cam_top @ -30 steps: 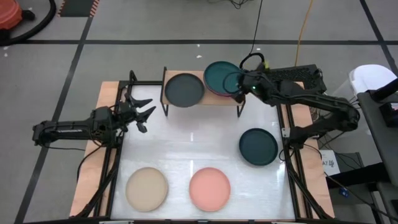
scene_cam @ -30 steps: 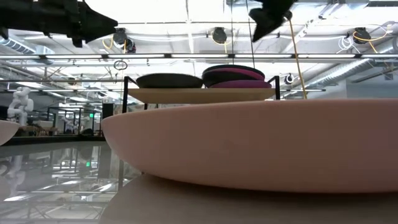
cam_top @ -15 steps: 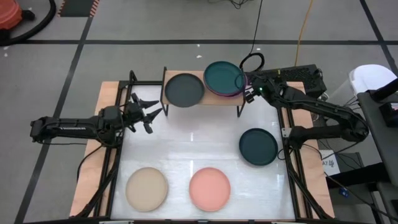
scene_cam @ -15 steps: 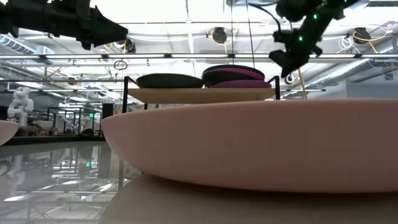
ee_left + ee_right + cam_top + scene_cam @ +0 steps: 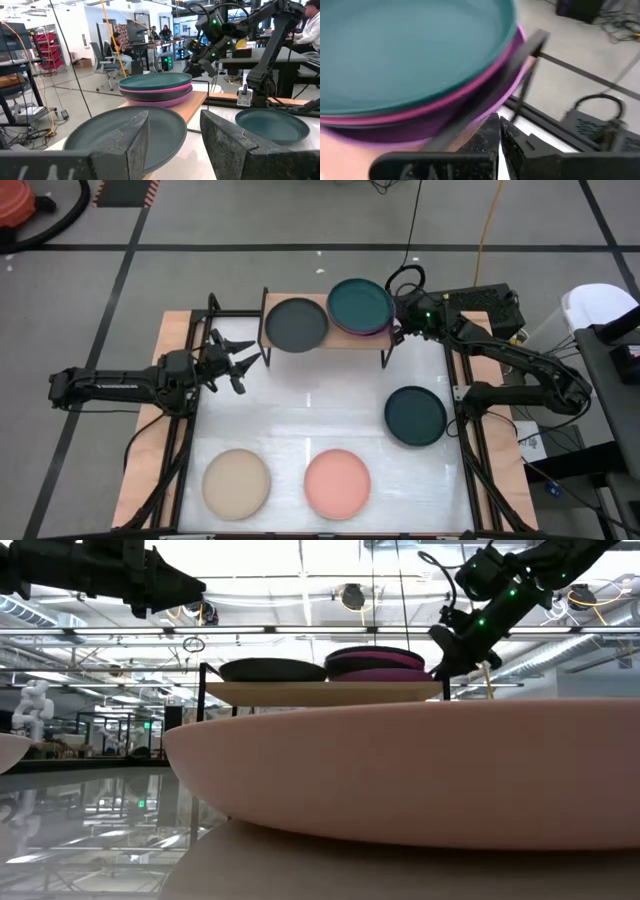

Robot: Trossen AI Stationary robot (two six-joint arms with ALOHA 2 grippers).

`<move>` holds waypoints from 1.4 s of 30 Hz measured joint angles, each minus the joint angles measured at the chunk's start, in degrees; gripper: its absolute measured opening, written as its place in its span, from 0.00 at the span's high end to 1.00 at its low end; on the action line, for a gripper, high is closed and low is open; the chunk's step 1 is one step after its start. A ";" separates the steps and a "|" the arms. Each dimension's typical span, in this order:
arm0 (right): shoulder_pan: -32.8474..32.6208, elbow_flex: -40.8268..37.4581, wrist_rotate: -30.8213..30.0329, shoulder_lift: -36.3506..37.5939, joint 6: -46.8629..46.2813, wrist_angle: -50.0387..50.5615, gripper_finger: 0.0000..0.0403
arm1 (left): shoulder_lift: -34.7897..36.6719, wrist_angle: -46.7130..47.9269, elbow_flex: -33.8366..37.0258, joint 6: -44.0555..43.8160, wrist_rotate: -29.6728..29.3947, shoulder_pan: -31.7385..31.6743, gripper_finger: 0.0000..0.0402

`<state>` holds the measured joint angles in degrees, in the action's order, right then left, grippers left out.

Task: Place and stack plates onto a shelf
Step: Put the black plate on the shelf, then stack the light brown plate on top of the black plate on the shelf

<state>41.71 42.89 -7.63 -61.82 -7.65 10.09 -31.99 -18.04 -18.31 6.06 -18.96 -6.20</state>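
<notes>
The light-wood shelf (image 5: 325,338) stands at the table's far side. A dark grey plate (image 5: 295,325) lies on its left half. On its right half is a stack (image 5: 360,306) with a teal plate on top and magenta and purple ones (image 5: 470,107) under it. A dark teal plate (image 5: 415,416), a beige plate (image 5: 236,482) and a salmon plate (image 5: 337,483) lie flat on the table. My right gripper (image 5: 399,330) is shut, low beside the stack's right edge at the shelf's right end. My left gripper (image 5: 238,360) hovers open, left of the shelf. My right gripper (image 5: 500,132) has its shut fingertips close under the rim of the purple bottom plate, by the shelf's black leg (image 5: 522,85). I cannot tell whether they touch the plate or the shelf.
Black frame rails (image 5: 465,430) run along the table's left and right sides. The salmon plate (image 5: 400,770) fills the foreground of the low view. The white tabletop (image 5: 310,405) between the shelf and the near plates is bare.
My right gripper has left its place above the teal plate on the stack. It has gone toward the table's right edge and down, rolling as it went, and now sits beside the stack at the shelf's right end. The plates have stayed where they were.
</notes>
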 joint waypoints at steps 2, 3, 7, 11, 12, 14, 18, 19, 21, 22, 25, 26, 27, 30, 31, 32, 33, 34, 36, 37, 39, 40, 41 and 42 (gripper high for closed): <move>-0.04 0.00 1.09 0.00 -0.24 -0.67 1.00 | 0.00 0.02 0.00 0.02 0.00 0.00 0.55; -0.04 0.00 1.91 0.00 -0.27 -0.85 1.00 | 0.00 0.02 0.00 0.03 0.00 0.00 0.55; -0.02 0.00 3.72 0.00 -0.68 -1.30 1.00 | 0.00 0.04 0.00 0.05 0.00 0.00 0.55; -0.02 0.00 4.78 -0.02 -0.73 -1.36 1.00 | 0.00 0.04 0.00 0.07 0.00 0.00 0.55; -0.04 0.00 4.83 -0.02 -0.84 -1.36 1.00 | 0.00 0.04 0.00 0.10 0.00 0.00 0.55; -0.02 0.00 5.41 -0.02 -1.12 -1.48 1.00 | 0.00 0.04 0.00 0.18 0.00 0.00 0.55; -0.05 0.00 7.73 -0.02 -1.12 -1.56 1.00 | 0.00 0.02 0.00 0.18 0.00 0.00 0.55; -0.08 0.00 7.38 -0.02 -1.12 -1.53 1.00 | 0.00 0.02 0.00 0.18 0.00 0.00 0.55; -0.10 0.00 4.65 0.18 -1.09 -1.30 1.00 | 0.00 0.02 0.00 0.18 0.00 0.00 0.55; -0.10 0.00 2.99 0.34 -0.85 -1.20 1.00 | 0.00 0.02 0.00 0.18 0.00 0.00 0.55; -0.08 0.00 -0.33 1.02 -0.73 -1.12 1.00 | 0.00 0.16 0.00 0.18 0.00 0.00 0.55; -0.08 0.00 -1.40 1.46 -0.70 -1.08 1.00 | 0.00 0.29 0.00 0.16 0.00 0.00 0.55; -0.08 0.00 -2.12 2.03 -0.68 -1.12 1.00 | 0.00 0.33 0.00 0.15 0.00 0.01 0.55; -0.08 0.00 -2.84 4.01 -0.60 -1.26 1.00 | 0.02 1.12 0.00 -0.50 0.00 0.02 0.55; -0.08 0.00 -2.76 4.86 -0.59 -1.60 1.00 | 0.02 1.76 0.00 -0.71 0.00 0.00 0.55; -0.29 0.00 -2.59 5.85 -0.62 -2.18 1.00 | 0.00 2.31 0.00 -0.85 0.00 0.02 0.55; -0.58 0.00 -2.28 6.93 -0.66 -2.76 1.00 | 0.00 2.76 0.00 -1.16 0.00 0.02 0.55; -0.93 0.00 -1.26 7.98 -0.59 -3.43 1.00 | 0.02 2.96 0.00 -1.58 0.02 0.02 0.55; -1.87 -0.09 1.85 10.01 -0.30 -5.43 1.00 | 0.02 3.02 0.00 -2.15 0.03 0.02 0.55; -2.51 -0.63 3.85 11.10 -0.29 -7.62 1.00 | 0.02 3.02 0.00 -2.18 0.26 0.02 0.55; -4.31 -2.72 7.99 13.15 -0.25 -13.15 1.00 | 0.02 3.02 0.00 -2.35 0.92 0.06 0.55; -5.36 -4.27 9.78 14.09 -0.27 -16.34 1.00 | 0.02 3.05 0.00 -2.54 0.94 0.23 0.55; -6.48 -6.15 10.76 15.01 -0.21 -19.77 1.00 | 0.02 3.24 0.00 -2.83 0.94 0.49 0.55; -7.72 -8.03 10.60 15.78 -0.38 -22.96 1.00 | 0.02 3.81 -0.13 -3.18 1.04 0.91 0.55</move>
<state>33.99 34.86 2.96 -46.05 -8.03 -12.87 -31.97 -14.24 -18.44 2.88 -17.92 -5.29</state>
